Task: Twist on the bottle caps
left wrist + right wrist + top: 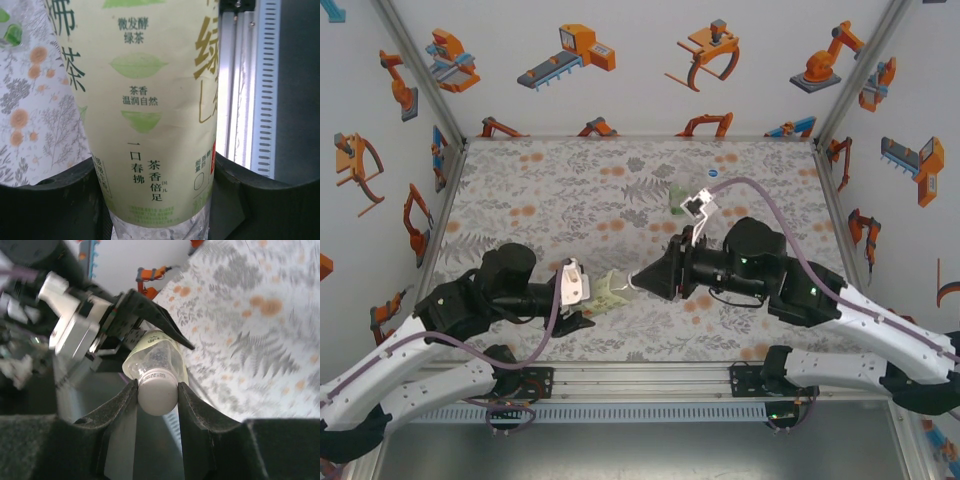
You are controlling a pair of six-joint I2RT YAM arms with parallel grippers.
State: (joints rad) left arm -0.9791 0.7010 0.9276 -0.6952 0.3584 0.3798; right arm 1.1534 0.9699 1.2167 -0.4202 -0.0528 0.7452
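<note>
Cap-tightening on clear plastic bottle with pale green label (150, 100), held tilted, cap end higher, at near centre.
Left gripper (590, 298) clamped its body, likely to stop it turning; right gripper (642, 281) pinched small white round screw cap (157, 396) on the neck, ready to twist.

Cap (157, 395) on bottle (152, 352), between right jaws

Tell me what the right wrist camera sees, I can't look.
The right gripper pinches a round white plastic cap on the neck of a clear plastic bottle with a pale green label. A flowery table lies behind.
</note>
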